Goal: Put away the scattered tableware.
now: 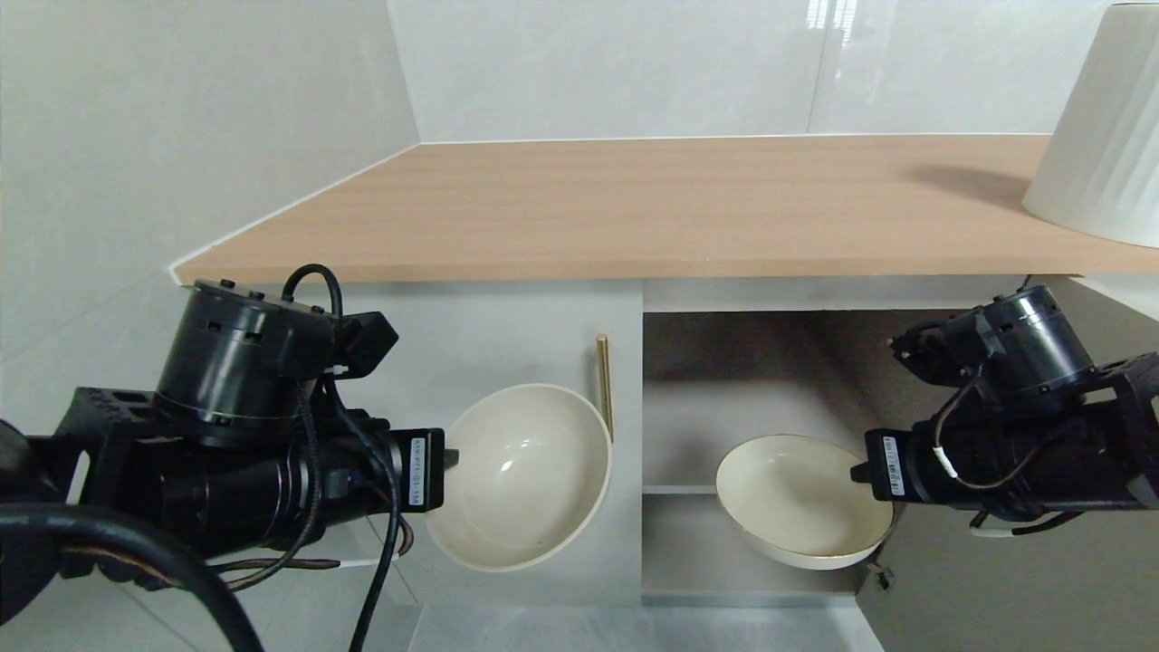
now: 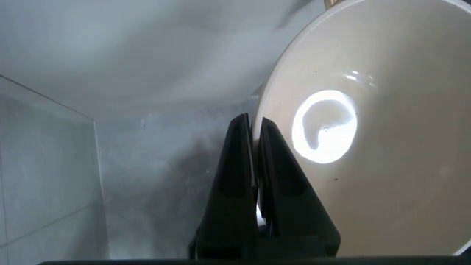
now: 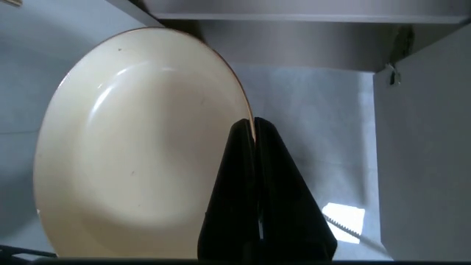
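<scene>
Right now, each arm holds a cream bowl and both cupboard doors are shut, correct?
No: the head view shows the right cupboard compartment open; only the left door is shut. The left bowl and right bowl are indeed gripped.

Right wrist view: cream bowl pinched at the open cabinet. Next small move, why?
Probably ease the right pincer forward, carrying the shallow cream ceramic bowl into the open grey cabinet compartment: its rim is clamped and it hangs just before the opening.
</scene>
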Robot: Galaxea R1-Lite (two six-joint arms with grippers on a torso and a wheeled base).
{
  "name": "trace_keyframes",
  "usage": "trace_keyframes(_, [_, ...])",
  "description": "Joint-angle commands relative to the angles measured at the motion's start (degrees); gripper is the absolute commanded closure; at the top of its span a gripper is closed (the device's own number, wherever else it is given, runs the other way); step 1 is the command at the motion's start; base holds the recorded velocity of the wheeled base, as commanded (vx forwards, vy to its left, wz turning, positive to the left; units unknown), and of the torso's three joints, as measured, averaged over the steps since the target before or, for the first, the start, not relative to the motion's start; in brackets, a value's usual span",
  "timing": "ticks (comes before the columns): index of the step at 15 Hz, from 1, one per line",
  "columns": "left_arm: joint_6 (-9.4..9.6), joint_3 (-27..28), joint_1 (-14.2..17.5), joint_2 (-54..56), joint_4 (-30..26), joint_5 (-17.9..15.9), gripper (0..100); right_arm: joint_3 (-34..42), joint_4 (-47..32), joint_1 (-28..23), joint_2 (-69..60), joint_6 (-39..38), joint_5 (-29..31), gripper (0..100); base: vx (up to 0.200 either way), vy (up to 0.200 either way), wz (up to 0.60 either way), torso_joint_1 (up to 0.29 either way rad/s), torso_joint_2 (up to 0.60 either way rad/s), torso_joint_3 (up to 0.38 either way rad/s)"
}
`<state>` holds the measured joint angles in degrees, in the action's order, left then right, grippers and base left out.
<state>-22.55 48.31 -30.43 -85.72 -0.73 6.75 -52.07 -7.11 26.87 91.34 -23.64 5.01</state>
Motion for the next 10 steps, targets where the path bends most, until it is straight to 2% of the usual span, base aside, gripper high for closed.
trace_keyframes(1, [-0.04,0.29,-0.07,-0.76,0.03,0.01,100,-0.4,0.16,0.03,2.0,0.08,0.0,100,0.0,0.0,0.0,0.0,0.0,0.0])
trace_keyframes(5, [0.14,0.38,-1.39,-2.61,3.02,0.1,100,-0.49,5.7,0.11,15.44,2.98,0.53,100,0.0,0.0,0.0,0.0,0.0,0.0])
trace_keyframes(9, [0.14,0.38,-1.48,-3.13,3.02,0.19,100,-4.54,18.8,0.11,29.59,1.93,7.21,100,0.0,0.0,0.0,0.0,0.0,0.0])
trace_keyframes(10, [0.14,0.38,-1.48,-3.4,3.1,0.1,100,-4.97,22.84,0.03,33.11,-0.44,9.58,100,0.0,0.0,0.0,0.0,0.0,0.0])
